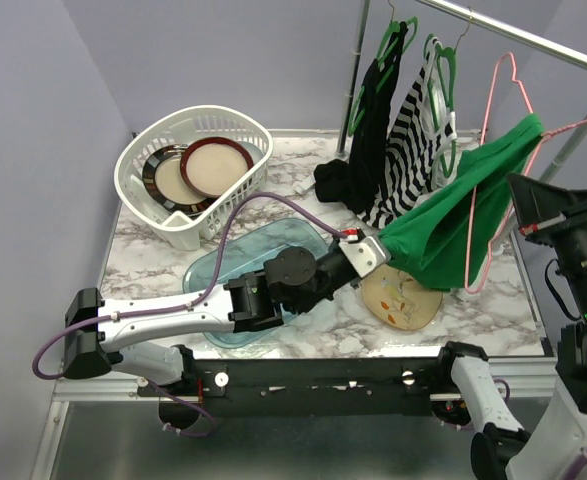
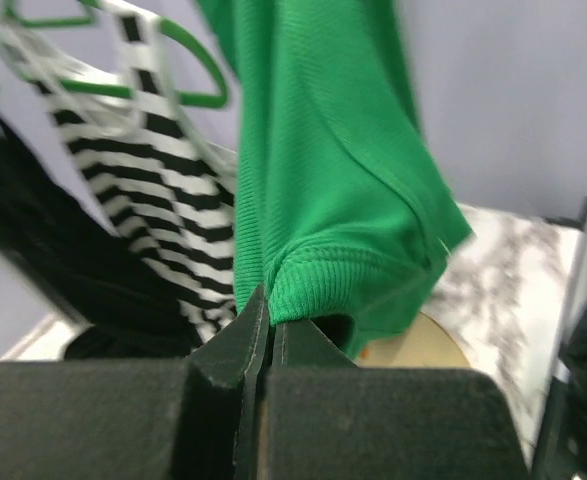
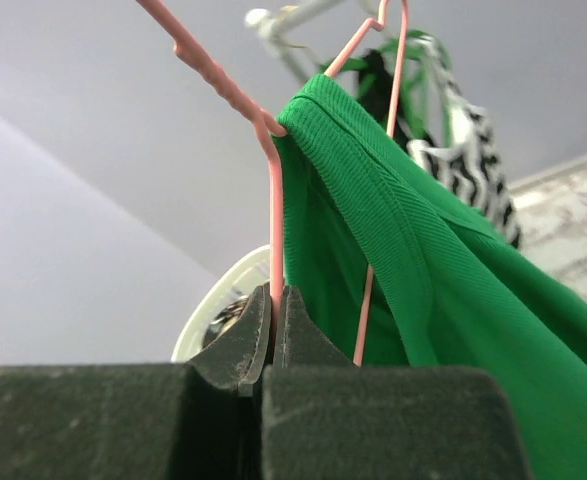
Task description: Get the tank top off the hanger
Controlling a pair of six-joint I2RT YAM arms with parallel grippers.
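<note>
White-black arms (image 1: 163,322), purple cables (image 1: 35,360), black fingers (image 2: 235,350)

plates (image 1: 198,168) in basket (image 1: 205,112), tank top (image 1: 463,200) on hanger (image 3: 275,200) right

Three tops, two on one rail (image 1: 503,30), upper right: one green tank top (image 1: 453,220) off the rail, one black-and-white striped top (image 1: 408,150), one black top (image 1: 368,140). One pink wire hanger (image 3: 275,220); at least two green hangers (image 1: 443,65). One white basket (image 1: 203,110), upper left, with two plates: one dark-rimmed plate (image 1: 168,180), one maroon-rimmed plate (image 1: 216,165). One clear blue tray (image 1: 273,240) and one yellowish plate (image 1: 403,300), lower centre.
</note>
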